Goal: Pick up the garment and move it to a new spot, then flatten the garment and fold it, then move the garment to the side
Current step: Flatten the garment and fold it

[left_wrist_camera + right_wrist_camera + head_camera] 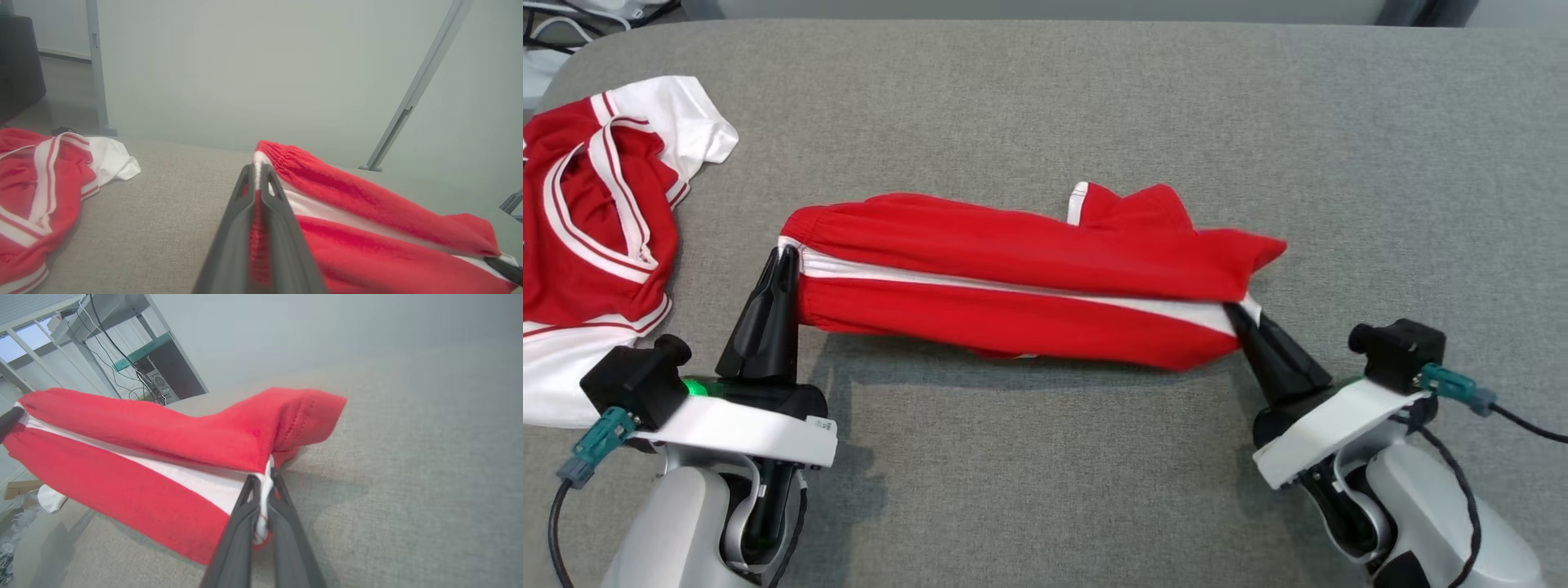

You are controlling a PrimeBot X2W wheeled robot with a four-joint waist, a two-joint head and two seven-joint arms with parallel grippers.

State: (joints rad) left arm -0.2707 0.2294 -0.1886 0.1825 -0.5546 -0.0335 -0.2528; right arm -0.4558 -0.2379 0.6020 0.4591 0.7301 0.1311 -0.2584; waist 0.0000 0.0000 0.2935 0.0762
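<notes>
Garment (1013,282) ends clamped in left claw (786,256) and right claw (1236,313), open table (1094,98) beyond

You work over a grey woven tabletop (1094,98) in soft, even light. Past its far edge you face a pale grey wall (245,61), an upright metal post (96,65) and a slanted one (425,81). The left wrist view shows a dark cabinet (20,61) on a dull floor (61,98). The right wrist view shows a cabled shelf (102,310), a computer tower (161,384) and a bright window (14,347).
</notes>
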